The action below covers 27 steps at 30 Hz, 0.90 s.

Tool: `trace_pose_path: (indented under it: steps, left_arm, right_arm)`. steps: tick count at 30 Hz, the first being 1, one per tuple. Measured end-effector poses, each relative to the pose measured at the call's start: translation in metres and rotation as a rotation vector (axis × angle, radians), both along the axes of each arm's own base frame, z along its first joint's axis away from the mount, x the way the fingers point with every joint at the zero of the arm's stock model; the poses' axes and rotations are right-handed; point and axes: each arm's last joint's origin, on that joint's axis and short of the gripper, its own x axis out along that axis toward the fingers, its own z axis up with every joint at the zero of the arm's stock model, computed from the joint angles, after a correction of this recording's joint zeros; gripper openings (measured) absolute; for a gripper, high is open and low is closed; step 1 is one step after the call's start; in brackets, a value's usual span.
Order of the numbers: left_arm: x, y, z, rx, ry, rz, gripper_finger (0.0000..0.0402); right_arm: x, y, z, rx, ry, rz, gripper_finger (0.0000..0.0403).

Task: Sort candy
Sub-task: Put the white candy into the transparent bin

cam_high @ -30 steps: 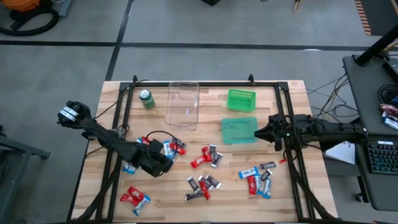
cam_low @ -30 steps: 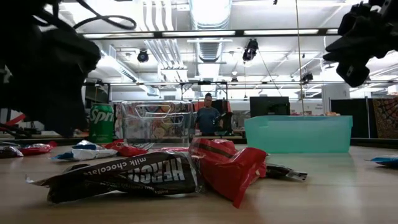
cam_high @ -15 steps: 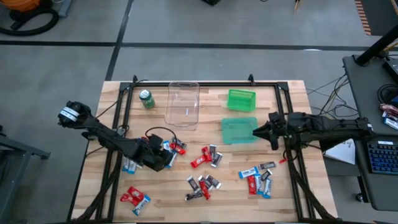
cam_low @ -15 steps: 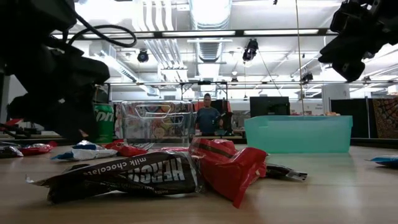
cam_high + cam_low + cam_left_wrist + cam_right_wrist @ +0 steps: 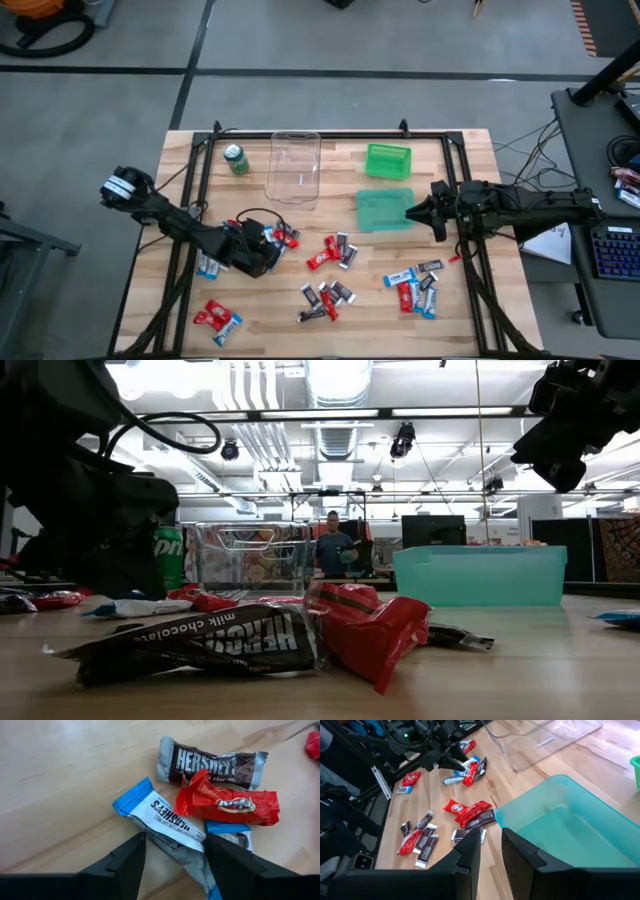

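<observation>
My two arms are dark, near-black, built of jointed chunky segments. The left arm (image 5: 170, 215) carries a white-and-grey striped fitting at its base end and a thin black cable looping over its wrist. The right arm (image 5: 530, 208) looks the same matte black throughout. The left gripper's fingers (image 5: 122, 862) are flat, angular black plastic; the right gripper's fingers (image 5: 467, 857) match them.
</observation>
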Motion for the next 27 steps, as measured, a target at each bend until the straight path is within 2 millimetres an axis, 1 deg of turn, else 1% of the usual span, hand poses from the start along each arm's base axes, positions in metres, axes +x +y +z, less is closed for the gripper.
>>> trace_pose_path:
  steps: [2, 4, 12, 14, 21, 27]
  left_arm:
    - [0.002, -0.001, -0.001, 0.007, 0.004, 0.000, 0.0177]
    - [0.003, -0.002, 0.000, 0.009, 0.007, -0.006, 0.0156]
    - [0.003, -0.004, 0.006, -0.023, -0.007, -0.035, 0.0032]
    - [0.002, -0.005, 0.008, -0.027, -0.014, -0.045, 0.0010]
    - [-0.004, -0.010, 0.020, -0.050, -0.044, -0.077, 0.0001]
    - [-0.009, -0.012, 0.039, -0.071, -0.110, -0.129, 0.0000]
  right_arm:
    - [0.000, 0.000, 0.000, 0.000, -0.001, 0.000, 0.0068]
    - [0.000, 0.000, 0.000, 0.000, -0.001, 0.000, 0.0068]
    - [0.000, 0.000, 0.000, 0.001, -0.002, 0.000, 0.0068]
    - [0.000, 0.000, 0.000, 0.001, -0.001, 0.000, 0.0068]
    - [0.000, 0.000, 0.000, 0.001, -0.001, 0.000, 0.0068]
    - [0.000, 0.000, 0.000, 0.001, -0.001, 0.000, 0.0068]
